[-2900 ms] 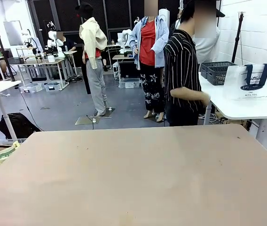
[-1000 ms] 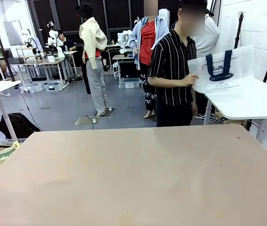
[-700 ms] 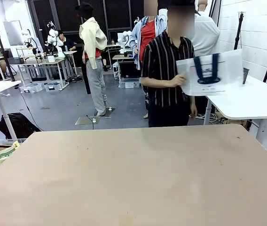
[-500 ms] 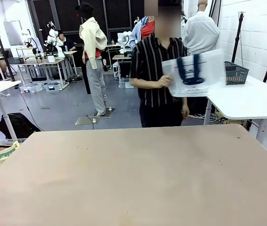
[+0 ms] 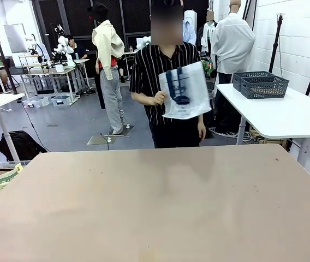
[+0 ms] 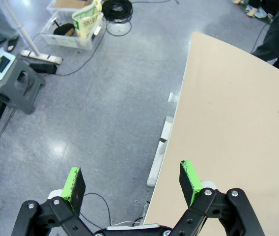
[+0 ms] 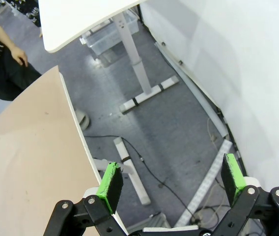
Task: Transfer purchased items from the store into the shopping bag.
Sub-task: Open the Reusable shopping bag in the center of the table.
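A person in a striped shirt stands at the far side of the tan table (image 5: 160, 213). One hand (image 5: 159, 99) holds the whitish shopping bag (image 5: 185, 91) up at chest height, clear of the tabletop. The bag's navy handles show, but its print is too blurred to read and its inside cannot be made out. The dark grey lattice basket (image 5: 263, 85) sits on a white side table (image 5: 286, 114) to the right, well apart from the bag, its contents hidden behind its walls. The left gripper (image 6: 132, 179) hangs with jaws spread wide and empty at the table's edge, above grey floor. The right gripper (image 7: 171, 182) is likewise wide and empty off the opposite edge. The tabletop is matte and lightly scuffed. Nearby are a grey step stool (image 6: 15, 81), a coil of black cable (image 6: 119, 8) and a white wall (image 7: 237, 73).
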Tool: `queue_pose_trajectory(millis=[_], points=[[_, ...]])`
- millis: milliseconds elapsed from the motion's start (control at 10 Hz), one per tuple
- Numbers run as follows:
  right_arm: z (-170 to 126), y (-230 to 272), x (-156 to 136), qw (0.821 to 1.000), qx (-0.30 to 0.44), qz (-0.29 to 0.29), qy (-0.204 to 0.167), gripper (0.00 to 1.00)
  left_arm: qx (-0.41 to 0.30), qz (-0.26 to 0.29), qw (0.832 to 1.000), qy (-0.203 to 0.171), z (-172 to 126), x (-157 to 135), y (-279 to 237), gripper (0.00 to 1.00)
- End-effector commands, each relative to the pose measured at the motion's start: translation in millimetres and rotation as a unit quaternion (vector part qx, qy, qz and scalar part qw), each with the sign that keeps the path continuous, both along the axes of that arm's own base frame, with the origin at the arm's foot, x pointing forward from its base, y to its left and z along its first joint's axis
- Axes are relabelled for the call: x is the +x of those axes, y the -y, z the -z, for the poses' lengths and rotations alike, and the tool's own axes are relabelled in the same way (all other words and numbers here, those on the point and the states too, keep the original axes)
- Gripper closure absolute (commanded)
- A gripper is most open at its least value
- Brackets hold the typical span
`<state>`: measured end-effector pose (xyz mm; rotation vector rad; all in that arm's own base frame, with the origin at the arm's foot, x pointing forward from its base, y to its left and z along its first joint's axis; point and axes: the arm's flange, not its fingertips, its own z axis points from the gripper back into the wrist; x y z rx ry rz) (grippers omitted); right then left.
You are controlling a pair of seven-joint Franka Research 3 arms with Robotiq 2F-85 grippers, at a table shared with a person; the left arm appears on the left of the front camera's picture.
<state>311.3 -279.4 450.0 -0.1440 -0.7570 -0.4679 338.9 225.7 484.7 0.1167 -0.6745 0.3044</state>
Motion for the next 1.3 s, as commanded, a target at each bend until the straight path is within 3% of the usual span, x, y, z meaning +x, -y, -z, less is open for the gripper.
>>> queue_pose_trajectory(millis=[0, 1200], points=[[-1.4, -1.7, -0.5, 1.0, 0.004, 0.003, -0.003, 0.0, 0.003, -0.004, 1.0, -0.006, -1.1, -1.9, 1.2, 0.0], [-1.4, -1.7, -0.5, 1.0, 0.004, 0.003, -0.003, 0.0, 0.003, -0.004, 1.0, -0.006, -1.1, -1.9, 1.2, 0.0]])
